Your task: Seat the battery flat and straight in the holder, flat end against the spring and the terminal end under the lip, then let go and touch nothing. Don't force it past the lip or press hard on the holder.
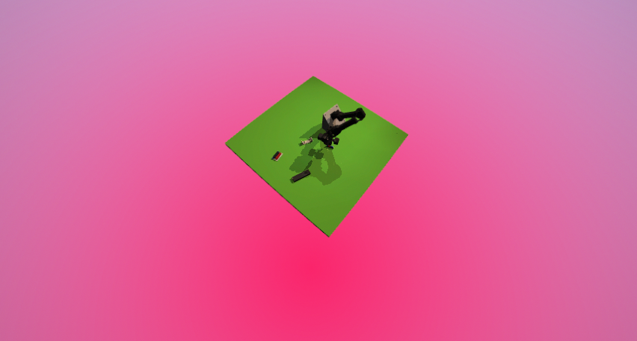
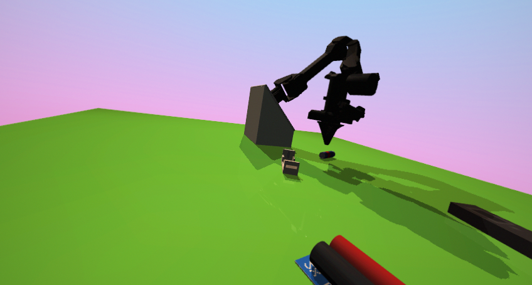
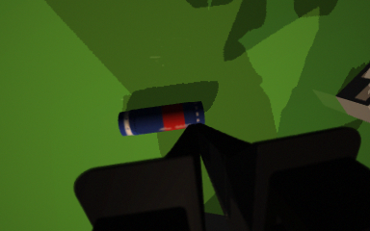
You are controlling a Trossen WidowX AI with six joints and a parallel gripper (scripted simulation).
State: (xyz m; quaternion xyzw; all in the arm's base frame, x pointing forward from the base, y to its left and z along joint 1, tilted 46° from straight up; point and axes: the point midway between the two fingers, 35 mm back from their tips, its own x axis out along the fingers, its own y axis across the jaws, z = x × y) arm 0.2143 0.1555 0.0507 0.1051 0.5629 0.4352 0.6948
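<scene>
The battery is dark blue with a red band and lies on its side on the green surface. It also shows small in the top view. My gripper is shut with nothing between its fingertips. The tips are above the battery, and in the wrist view they overlap its edge near the end closer to the red band. The holder is pale and dark, empty, and stands apart from the battery. Only part of the holder is in the wrist view.
A black and red pair of cylinders lies on a blue and white base. A long dark block lies farther out. The arm's grey wedge-shaped base stands behind the holder.
</scene>
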